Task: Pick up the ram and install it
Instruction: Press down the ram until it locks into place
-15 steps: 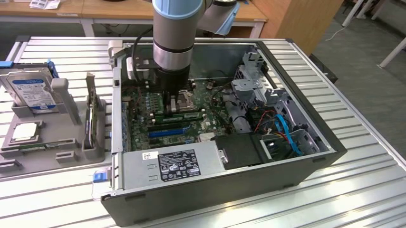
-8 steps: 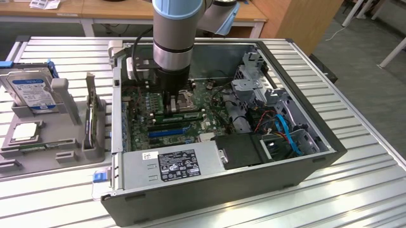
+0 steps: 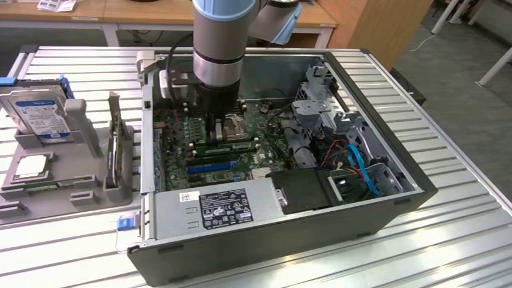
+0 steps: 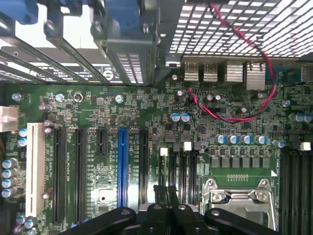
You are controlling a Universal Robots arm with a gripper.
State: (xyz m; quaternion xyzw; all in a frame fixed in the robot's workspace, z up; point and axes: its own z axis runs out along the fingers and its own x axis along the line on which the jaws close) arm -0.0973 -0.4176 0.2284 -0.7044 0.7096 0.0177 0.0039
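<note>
Inside: claw (image 4: 167, 192) over motherboard (image 4: 146, 147).

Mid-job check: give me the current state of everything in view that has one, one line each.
End effector: shut, nothing visibly held, inside the computer case above the motherboard.
Computer case: side panel off, interior exposed.
CPU socket: retention frame down.
Blue expansion slot: empty.
Ram: lying flat in the grey parts tray, not picked up.
Hard drive: resting in the tray, outside the case.
Grey parts tray: on the table beside the case.
</note>
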